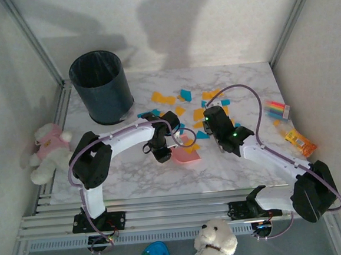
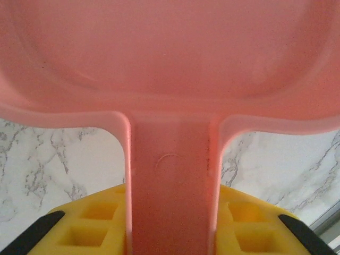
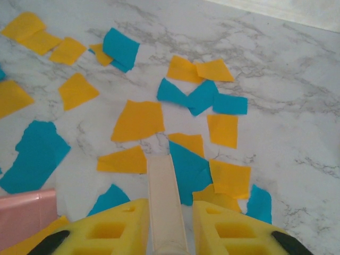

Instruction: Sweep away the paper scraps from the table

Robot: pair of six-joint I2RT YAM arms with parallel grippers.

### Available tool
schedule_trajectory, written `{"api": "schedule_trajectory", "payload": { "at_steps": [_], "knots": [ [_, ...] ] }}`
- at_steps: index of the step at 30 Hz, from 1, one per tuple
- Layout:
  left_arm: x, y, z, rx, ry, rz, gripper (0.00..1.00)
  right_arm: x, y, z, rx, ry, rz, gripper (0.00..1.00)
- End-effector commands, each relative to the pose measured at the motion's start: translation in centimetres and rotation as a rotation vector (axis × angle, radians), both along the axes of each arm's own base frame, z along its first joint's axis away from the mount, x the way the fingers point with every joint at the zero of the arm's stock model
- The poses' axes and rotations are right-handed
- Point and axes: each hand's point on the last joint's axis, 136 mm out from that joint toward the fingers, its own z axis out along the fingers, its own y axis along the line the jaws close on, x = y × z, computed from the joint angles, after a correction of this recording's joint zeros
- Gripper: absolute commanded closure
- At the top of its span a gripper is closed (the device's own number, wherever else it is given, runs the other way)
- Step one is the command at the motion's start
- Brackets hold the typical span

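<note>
Sweeping looks barely begun. The paper scraps (image 3: pixel 138 119), orange-yellow and teal, lie scattered over the middle of the desk (image 3: pixel 297 106). In the top view they spread from 11 to 2 o'clock of the pink dustpan (image 1: pixel 187 153), the nearest on the pan itself. The left hand (image 2: pixel 171 228) is clamped on the dustpan's handle, with its yellow pads (image 2: pixel 90 223) pressed against both sides and the pan out over the marble. The right hand (image 3: pixel 167 228) is closed tight on a slim cream handle (image 3: pixel 161 175) that points to 12 o'clock in its wrist view, its far end among the scraps. Whether it carries a brush head I cannot tell. The next move likely calls for dragging that tool toward 7 o'clock, into the pan's mouth, with the pan flat so thin paper cannot slip under. No writing can be read: the dustpan's handle bears only a faint round moulding mark (image 2: pixel 169 162), and the packets (image 1: pixel 277 108) at the desk's 3 o'clock edge are too small.
</note>
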Motion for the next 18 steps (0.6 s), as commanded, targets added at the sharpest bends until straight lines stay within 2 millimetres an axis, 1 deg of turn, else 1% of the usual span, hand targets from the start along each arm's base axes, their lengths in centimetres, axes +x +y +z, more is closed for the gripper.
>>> {"api": "schedule_trajectory", "payload": {
  "at_steps": [1,5,7,18],
  "knots": [
    [0.2,0.9,-0.4,0.060,0.010,0.030,1.00,0.7,1.2,0.7,0.021,-0.013,0.049,1.00],
    [0.2,1.0,-0.5,0.063,0.012,0.028,1.00,0.2,2.2,-0.2,0.033,0.035,0.107,1.00],
    [0.2,0.8,-0.5,0.058,0.013,0.028,1.00,-0.4,2.9,-0.6,0.045,0.058,0.161,1.00],
    [0.4,0.8,-0.8,0.064,0.007,0.039,1.00,-3.4,5.7,-1.2,0.102,0.155,0.367,1.00]
  ]
}}
